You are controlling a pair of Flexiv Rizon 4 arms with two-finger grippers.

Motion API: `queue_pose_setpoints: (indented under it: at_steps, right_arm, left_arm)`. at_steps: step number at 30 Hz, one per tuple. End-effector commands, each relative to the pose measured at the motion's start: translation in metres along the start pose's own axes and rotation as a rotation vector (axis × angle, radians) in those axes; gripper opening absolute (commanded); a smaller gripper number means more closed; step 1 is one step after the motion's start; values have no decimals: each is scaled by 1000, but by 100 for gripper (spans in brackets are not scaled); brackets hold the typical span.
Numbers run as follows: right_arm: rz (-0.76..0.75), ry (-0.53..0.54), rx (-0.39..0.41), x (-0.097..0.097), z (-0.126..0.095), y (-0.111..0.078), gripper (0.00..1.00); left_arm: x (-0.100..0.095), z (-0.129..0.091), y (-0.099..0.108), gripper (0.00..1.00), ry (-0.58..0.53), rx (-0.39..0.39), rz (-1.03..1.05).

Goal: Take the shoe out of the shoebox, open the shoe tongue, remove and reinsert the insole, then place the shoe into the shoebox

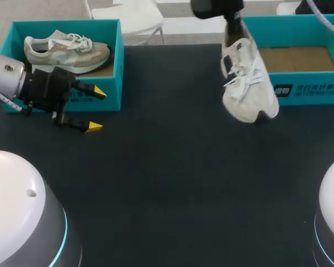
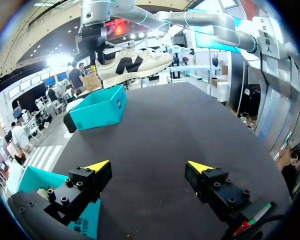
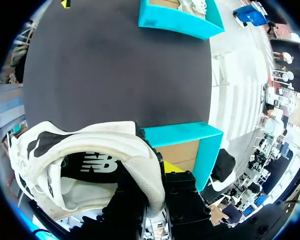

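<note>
A white shoe (image 1: 246,83) with dark side marks hangs toe-down above the table, just left of the empty teal shoebox (image 1: 300,89). My right gripper (image 1: 232,26) is shut on its heel collar. In the right wrist view the heel wall of the shoe (image 3: 95,160) sits pinched between the fingers of the right gripper (image 3: 157,176), with the empty box (image 3: 190,142) underneath. My left gripper (image 1: 96,109) stands open and empty in front of the other box. In the left wrist view the left gripper (image 2: 149,167) is low over the table, and the shoe (image 2: 135,62) hangs far ahead.
A second teal shoebox (image 1: 114,67) at the back left holds a beige and grey shoe (image 1: 67,50). It also shows beside my left fingers as a teal corner (image 2: 37,182). The dark table (image 1: 172,183) spreads between the two boxes.
</note>
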State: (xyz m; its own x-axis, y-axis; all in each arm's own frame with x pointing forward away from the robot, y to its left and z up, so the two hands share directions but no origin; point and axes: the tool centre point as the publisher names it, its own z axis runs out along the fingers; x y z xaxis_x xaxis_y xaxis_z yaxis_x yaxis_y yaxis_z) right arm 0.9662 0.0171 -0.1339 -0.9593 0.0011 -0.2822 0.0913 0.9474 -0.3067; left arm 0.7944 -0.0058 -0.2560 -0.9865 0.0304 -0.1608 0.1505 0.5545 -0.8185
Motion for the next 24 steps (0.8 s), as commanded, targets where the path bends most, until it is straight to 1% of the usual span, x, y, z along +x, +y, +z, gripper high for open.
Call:
queue_pose_setpoints:
  at_steps: [1,3,5,6,7,8,24]
  right_arm:
    - [-8,-9,-69,-18,27,-58,0]
    - [-18,-21,-92,-28,37,-73,0]
    - [-53,-52,-157,-36,47,-85,0]
    - [-92,-55,-166,-40,52,-88,0]
    - [-130,-48,-153,-43,56,-90,0]
    - [-135,-36,-132,-45,58,-90,0]
    - [-135,-36,-132,-45,58,-90,0]
  left_arm:
    - [1,-1,0,100,1,-3,0]
    - [1,-1,0,100,1,-3,0]
    - [1,-1,0,100,1,-3,0]
    - [1,-1,0,100,1,-3,0]
    - [1,-1,0,100,1,-3,0]
    - [1,-1,0,100,1,-3,0]
    - [1,-1,0,100,1,-3,0]
